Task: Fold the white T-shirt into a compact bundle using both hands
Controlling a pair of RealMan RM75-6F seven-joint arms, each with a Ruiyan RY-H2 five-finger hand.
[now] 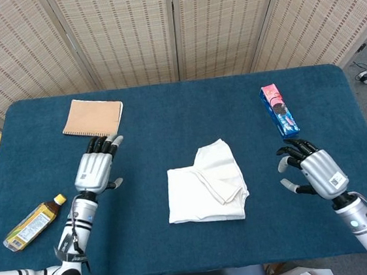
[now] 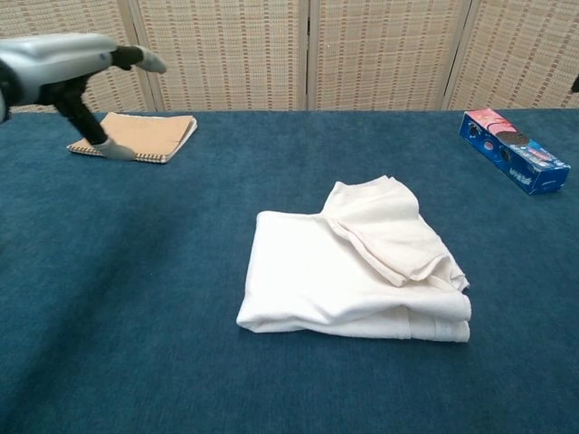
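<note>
I've got the white T-shirt (image 1: pixel 206 184) lying mid-desk, folded into a rough rectangle with one flap doubled diagonally over its right half; in the chest view the layered edges stack up on the right side. Neither hand touches it. My left hand (image 1: pixel 96 169) hangs over the blue desk (image 1: pixel 168 113) well left of the shirt, fingers apart and straight, holding nothing; the chest view catches only its edge at the upper left, in front of the notebook (image 2: pixel 138 136). My right hand (image 1: pixel 314 170) is well right of the shirt, palm facing in, fingers spread and slightly curled, empty too. Tan notebook sits far left near the back edge. A bottle (image 1: pixel 33 223) with a yellow cap lies on its side at the left edge. A pink-and-blue snack box (image 1: pixel 278 110) lies toward the back right.
</note>
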